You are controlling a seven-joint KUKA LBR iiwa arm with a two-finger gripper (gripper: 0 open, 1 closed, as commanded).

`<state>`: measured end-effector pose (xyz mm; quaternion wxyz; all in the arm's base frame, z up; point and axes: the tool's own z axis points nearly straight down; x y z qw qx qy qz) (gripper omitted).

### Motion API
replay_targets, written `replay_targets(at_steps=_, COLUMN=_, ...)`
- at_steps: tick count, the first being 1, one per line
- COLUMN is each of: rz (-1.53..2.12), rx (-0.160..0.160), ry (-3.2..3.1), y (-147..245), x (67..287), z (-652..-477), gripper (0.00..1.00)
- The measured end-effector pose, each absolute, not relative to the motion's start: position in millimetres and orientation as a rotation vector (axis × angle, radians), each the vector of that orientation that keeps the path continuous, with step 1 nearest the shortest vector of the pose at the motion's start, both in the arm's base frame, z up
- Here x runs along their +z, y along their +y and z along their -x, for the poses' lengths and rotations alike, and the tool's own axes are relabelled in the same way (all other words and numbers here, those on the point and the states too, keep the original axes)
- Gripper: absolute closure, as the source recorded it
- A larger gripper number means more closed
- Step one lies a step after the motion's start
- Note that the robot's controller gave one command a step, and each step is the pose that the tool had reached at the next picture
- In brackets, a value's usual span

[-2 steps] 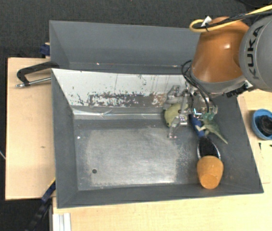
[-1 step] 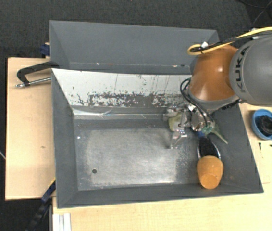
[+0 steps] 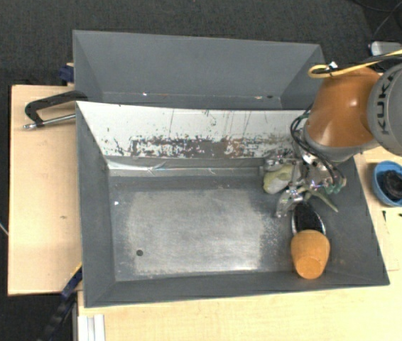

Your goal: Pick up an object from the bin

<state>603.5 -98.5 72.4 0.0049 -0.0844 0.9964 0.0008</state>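
The gripper [image 3: 306, 189] of the arm [image 3: 400, 116] lettered KUKA hangs far right in the bin [image 3: 187, 226], between a cream lump [image 3: 275, 179] and a black oval [image 3: 307, 220]. Whether it is open or closed cannot be told.

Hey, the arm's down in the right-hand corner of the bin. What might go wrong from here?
1. The pincer sits between a pale lump and a black oval thing that lie close together, so it may catch both or knock one aside.
2. The tan cork-like cylinder touches the black thing and might roll if bumped.
3. The bin's right wall is near, so the arm could scrape it.
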Motion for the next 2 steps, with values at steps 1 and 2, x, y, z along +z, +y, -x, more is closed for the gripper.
replay_targets(at_steps=1, rz=0.266, rx=0.004, ry=3.119, y=-96.0, x=73.2, z=-604.4, gripper=1.0)
replay_targets(at_steps=2, rz=0.667, rx=-0.004, ry=3.056, y=-65.9, x=231.4, z=-597.1, gripper=1.0)
